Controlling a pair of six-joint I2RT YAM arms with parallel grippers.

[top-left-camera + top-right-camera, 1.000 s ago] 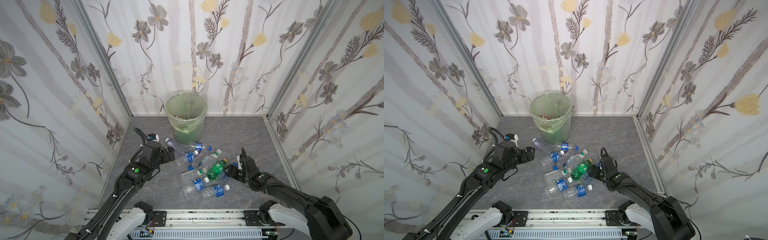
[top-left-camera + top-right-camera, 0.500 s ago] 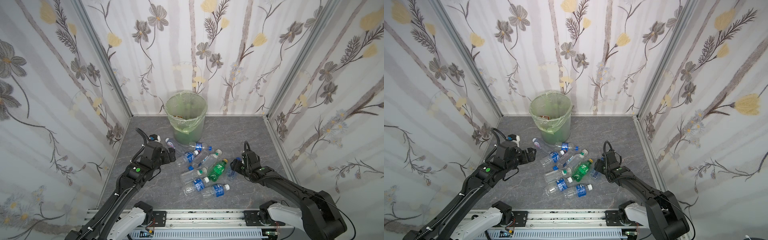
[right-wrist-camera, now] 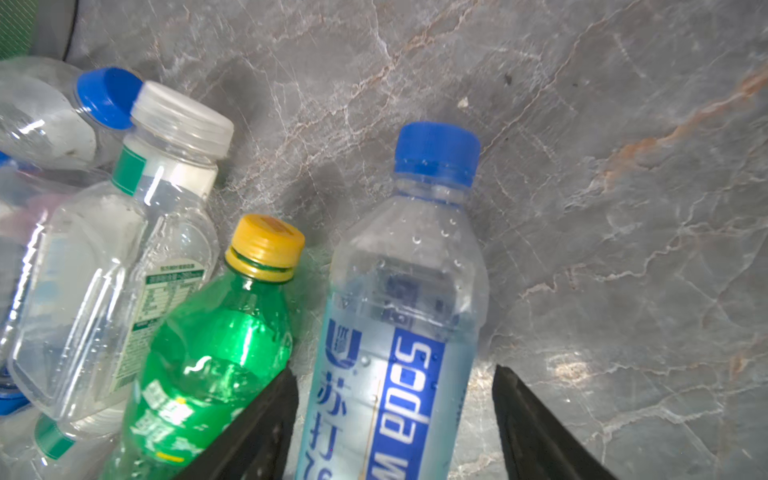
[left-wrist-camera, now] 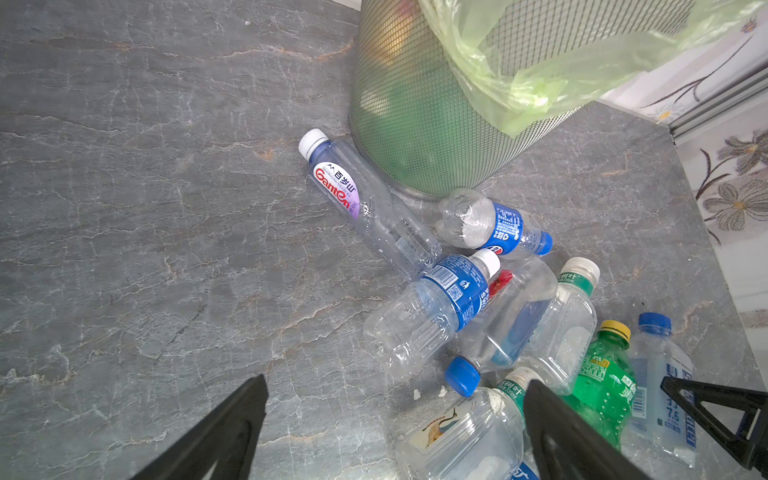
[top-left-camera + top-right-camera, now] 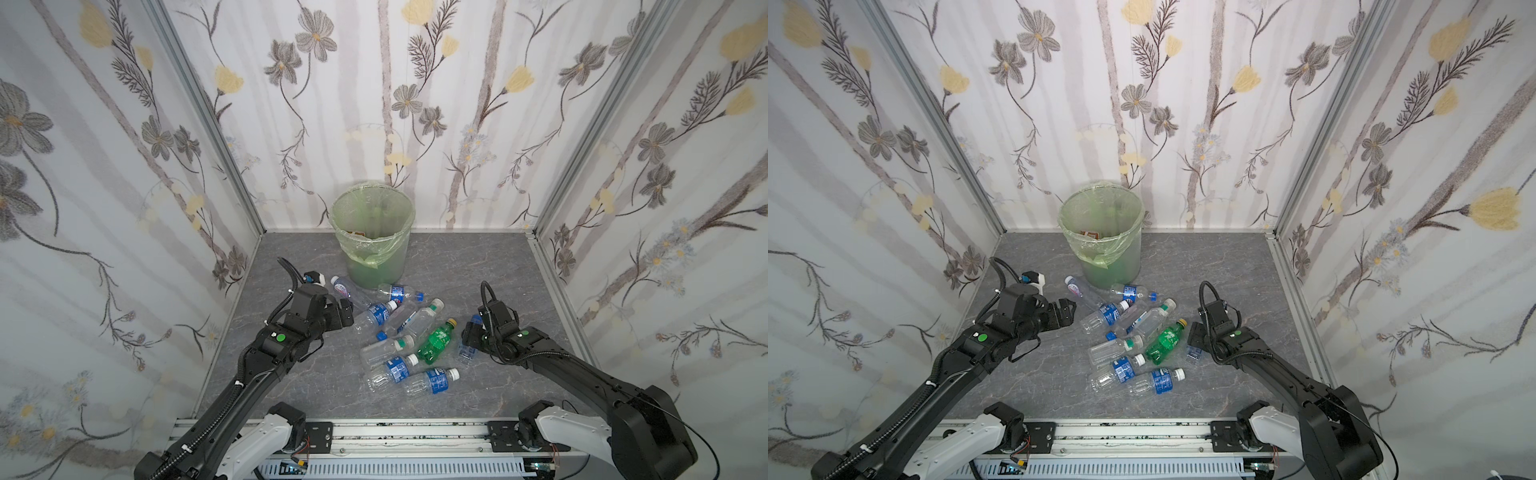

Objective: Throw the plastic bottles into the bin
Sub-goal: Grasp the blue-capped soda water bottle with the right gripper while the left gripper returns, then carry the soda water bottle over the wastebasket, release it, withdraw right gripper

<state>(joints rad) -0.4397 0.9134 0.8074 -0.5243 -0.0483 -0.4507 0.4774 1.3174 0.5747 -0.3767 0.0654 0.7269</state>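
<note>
The bin (image 5: 386,266) has a few; many bottles (image 5: 399,370) wait. Left jaws are wide open, empty. A blue-cap bottle (image 3: 399,332) lies between the open right jaws.

The bin (image 5: 372,232) stands at the rear centre of the worktop (image 5: 457,266), close to the back wall (image 5: 374,104). The plastic bottles (image 5: 417,324) lie on their sides in one cluster directly in front of the bin. The two rearmost lie against or just beside its base. The left gripper (image 5: 1068,312) is at the left edge of the cluster. The right gripper (image 3: 395,374) is at the right edge, where the rightmost bottle (image 3: 403,270) lies between its jaws.
</note>
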